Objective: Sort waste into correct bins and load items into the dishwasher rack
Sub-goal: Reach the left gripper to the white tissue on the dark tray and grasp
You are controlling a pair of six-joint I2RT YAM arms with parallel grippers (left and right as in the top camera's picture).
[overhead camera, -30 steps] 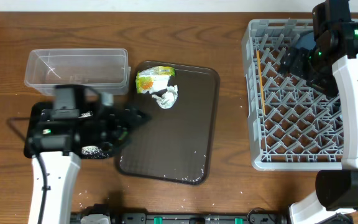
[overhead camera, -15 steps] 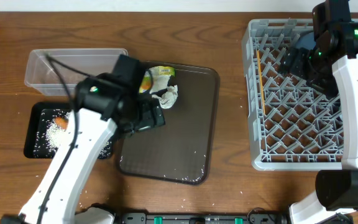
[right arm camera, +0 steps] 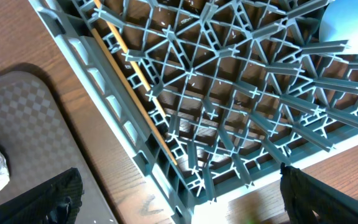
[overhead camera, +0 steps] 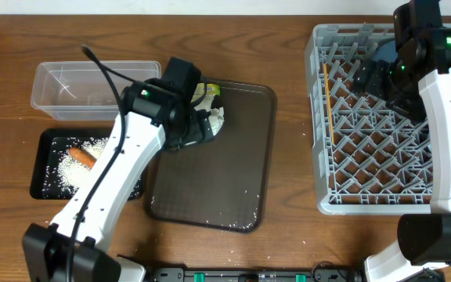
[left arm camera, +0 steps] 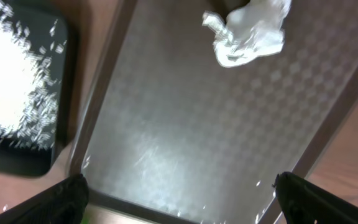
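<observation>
My left gripper (overhead camera: 198, 131) is open and empty, above the dark-brown serving tray (overhead camera: 233, 172), just left of the crumpled white paper (overhead camera: 212, 121). The paper also shows in the left wrist view (left arm camera: 250, 34). The yellow-green wrapper (overhead camera: 203, 92) lies behind it, partly hidden by my arm. The black tray (overhead camera: 44, 184) holds the rice heap (overhead camera: 73, 164) and the carrot (overhead camera: 81, 157). The clear tub (overhead camera: 92, 84) looks empty. My right gripper (overhead camera: 366, 78) is open over the grey rack (overhead camera: 343, 200). The chopsticks (overhead camera: 329, 102) lie along its left side and show in the right wrist view (right arm camera: 135, 81). A blue dish (right arm camera: 350, 25) stands in the rack.
Loose rice grains lie at the serving tray's front edge (overhead camera: 241, 223) and on the table near the left arm's base (overhead camera: 104, 243). A strip of bare wood (overhead camera: 296, 141) separates the serving tray from the rack.
My left arm has swung forward and right, from over the black tray to over the serving tray beside the paper. The rice and carrot are now uncovered. The right arm has not moved.
</observation>
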